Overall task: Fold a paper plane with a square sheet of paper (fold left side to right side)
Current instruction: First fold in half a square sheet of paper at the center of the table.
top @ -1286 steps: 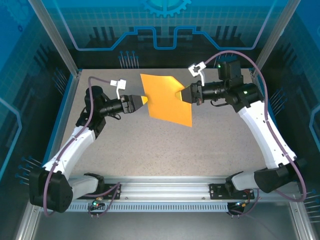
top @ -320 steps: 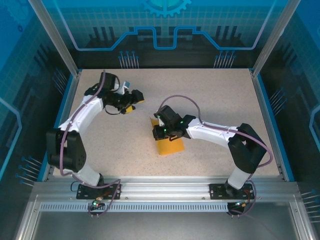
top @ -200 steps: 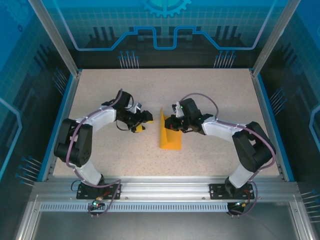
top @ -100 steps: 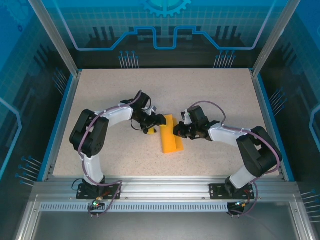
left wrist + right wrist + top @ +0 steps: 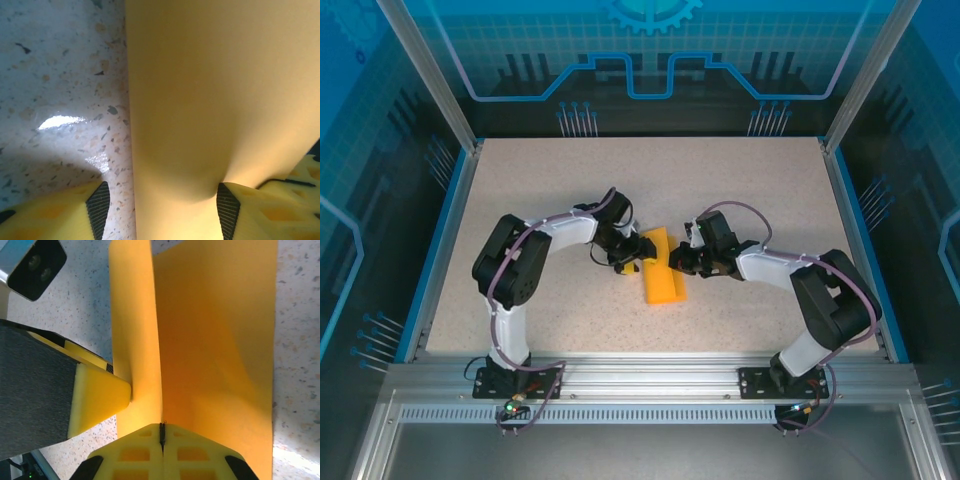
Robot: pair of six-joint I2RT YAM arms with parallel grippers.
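The square sheet of paper (image 5: pixel 663 274) lies mid-table as a narrow orange folded strip, one flap standing up. My right gripper (image 5: pixel 681 259) is shut at the flap's right edge, the paper (image 5: pixel 215 340) spreading away from the jaws. My left gripper (image 5: pixel 637 250) is open at the strip's left side. Its fingers (image 5: pixel 227 212) stand wide apart with the paper (image 5: pixel 210 95) between them, and the right finger dents the raised flap. In the right wrist view that yellow finger (image 5: pixel 97 395) presses on the flap's left face.
The speckled table (image 5: pixel 750 190) is bounded by blue walls and a metal rail at the near edge. Both arms bend inward and meet at the middle, their elbows out to either side.
The sheet, once held up between both grippers, now lies folded on the table. The left gripper has come down and touches the paper's flap.
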